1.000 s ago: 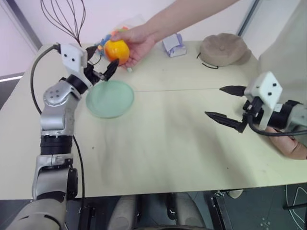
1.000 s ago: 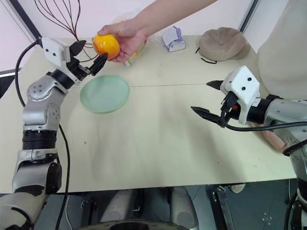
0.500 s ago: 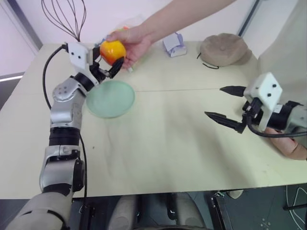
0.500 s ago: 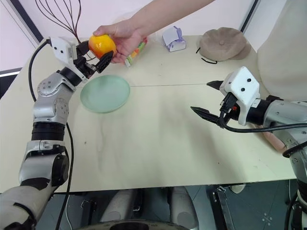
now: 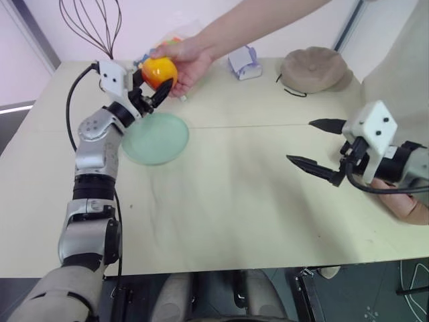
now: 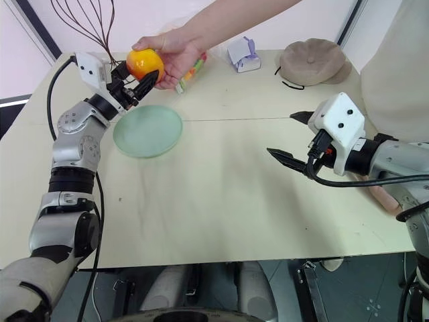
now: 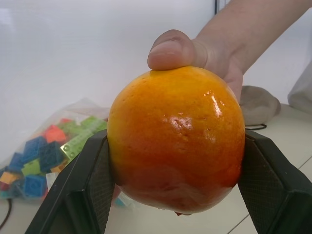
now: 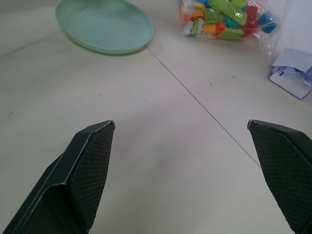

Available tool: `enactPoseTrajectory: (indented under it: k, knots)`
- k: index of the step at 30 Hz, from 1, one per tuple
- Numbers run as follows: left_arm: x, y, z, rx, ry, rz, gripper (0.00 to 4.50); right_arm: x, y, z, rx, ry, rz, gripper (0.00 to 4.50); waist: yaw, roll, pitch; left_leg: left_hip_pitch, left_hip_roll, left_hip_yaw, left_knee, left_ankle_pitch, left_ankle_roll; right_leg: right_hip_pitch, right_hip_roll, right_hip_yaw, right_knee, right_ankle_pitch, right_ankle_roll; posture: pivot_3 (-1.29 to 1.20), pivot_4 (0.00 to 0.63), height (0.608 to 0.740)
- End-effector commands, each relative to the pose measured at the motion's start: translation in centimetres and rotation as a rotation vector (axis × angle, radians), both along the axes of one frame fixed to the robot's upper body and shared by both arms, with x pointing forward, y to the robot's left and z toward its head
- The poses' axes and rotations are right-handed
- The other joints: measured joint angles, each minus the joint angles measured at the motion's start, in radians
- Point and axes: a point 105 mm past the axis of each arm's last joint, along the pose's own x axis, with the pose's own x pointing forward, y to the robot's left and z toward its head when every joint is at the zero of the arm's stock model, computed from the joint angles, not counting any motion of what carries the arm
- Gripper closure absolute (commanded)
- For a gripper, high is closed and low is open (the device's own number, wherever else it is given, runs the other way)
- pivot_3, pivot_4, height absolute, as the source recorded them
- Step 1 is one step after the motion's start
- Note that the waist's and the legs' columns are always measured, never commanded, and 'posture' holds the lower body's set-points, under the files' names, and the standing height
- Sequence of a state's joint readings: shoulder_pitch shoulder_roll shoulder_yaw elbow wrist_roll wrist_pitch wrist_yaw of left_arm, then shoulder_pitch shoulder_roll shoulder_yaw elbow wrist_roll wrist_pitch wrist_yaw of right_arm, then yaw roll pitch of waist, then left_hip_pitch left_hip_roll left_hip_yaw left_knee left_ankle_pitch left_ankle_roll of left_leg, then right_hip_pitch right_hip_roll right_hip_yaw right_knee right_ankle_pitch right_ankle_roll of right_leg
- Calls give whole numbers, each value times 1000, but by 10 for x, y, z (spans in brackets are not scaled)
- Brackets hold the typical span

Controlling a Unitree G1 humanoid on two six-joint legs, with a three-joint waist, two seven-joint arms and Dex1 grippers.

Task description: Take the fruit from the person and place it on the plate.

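The person's hand [image 5: 192, 56] holds out the orange-yellow fruit [image 5: 159, 71] above the far left of the table. My left gripper [image 5: 151, 83] is shut on the fruit, one black finger [image 7: 87, 185] pressed to each side, while the person's thumb [image 7: 170, 51] rests on top. The mint-green plate [image 5: 155, 138] lies on the table just below and in front of the fruit. My right gripper [image 5: 299, 142] hovers open and holds nothing over the right side of the table.
A tan cap [image 5: 314, 67] and a small lilac box [image 5: 242, 62] sit along the far edge. A bag of colourful blocks [image 8: 222, 17] lies behind the fruit, and a wire whisk [image 5: 90, 23] stands at the far left corner. Beige clothing [image 5: 402, 60] is at the right.
My left gripper moved in a little around the fruit and closed on it. The person's hand still holds the fruit. My right arm stayed where it was.
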State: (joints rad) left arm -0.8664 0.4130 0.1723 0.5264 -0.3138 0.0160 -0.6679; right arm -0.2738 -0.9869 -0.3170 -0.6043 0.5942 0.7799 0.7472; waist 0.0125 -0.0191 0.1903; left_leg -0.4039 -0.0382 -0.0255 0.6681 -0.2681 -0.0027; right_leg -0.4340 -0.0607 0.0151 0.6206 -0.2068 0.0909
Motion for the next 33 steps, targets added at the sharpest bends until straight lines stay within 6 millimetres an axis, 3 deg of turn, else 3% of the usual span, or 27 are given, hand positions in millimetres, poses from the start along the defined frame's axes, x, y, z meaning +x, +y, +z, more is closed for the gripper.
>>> enactPoseTrajectory:
  k: [1,11,17,20,25,29,33]
  knots:
    - [-7,7,10,41,-35,22,1585,-4,2,9,-3,-45,5,0,0,0,0,0,0,0,0,0,0,0,0,0,0,0,0,0,150,740]
    - [-18,24,-56,181,186,100,1585,-6,5,3,9,-24,12,0,1,0,0,1,0,0,0,0,0,0,-1,1,2,0,0,0,150,740]
    - [-24,29,-99,170,311,115,1585,-7,6,1,13,-15,16,0,0,0,0,1,0,0,0,0,0,0,-2,1,2,0,0,0,150,740]
    - [-24,31,-111,159,346,125,146,-8,7,1,14,-11,18,0,1,0,0,1,0,0,0,0,0,0,-2,1,2,0,0,0,150,740]
    - [-26,34,-116,157,358,130,39,-9,8,1,14,-6,19,0,0,0,0,1,0,0,0,0,0,0,-2,1,2,0,0,0,150,740]
    - [-30,33,-103,127,317,103,39,-9,8,0,14,-2,21,0,0,0,0,1,0,0,0,0,0,0,-2,1,2,0,0,0,150,740]
    - [-42,32,-72,99,240,64,39,-9,8,0,14,-1,22,0,0,0,0,1,0,0,0,0,0,0,-2,1,2,0,0,0,150,740]
